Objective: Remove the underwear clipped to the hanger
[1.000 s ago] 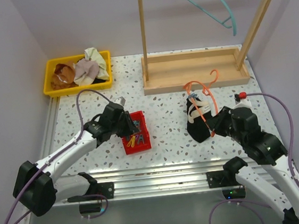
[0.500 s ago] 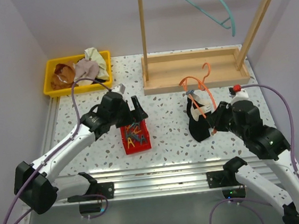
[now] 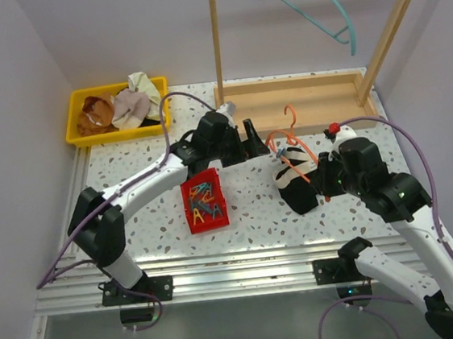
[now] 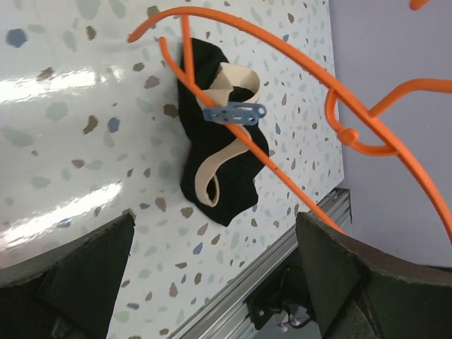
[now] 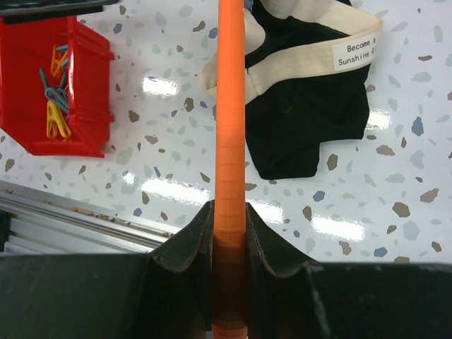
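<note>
Right end effector [image 5: 229, 215] clamps orange hanger [image 5: 230, 106]; black underwear [image 5: 304, 120] beneath; red bin [image 5: 92, 92] left.

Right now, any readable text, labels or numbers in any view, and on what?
"Become" over "Sunshine", the end of each line cut off: white label on the cream waistband of the black underwear, right wrist view.
Nothing else readable: the orange hanger, blue clip and red bin show no text.
</note>
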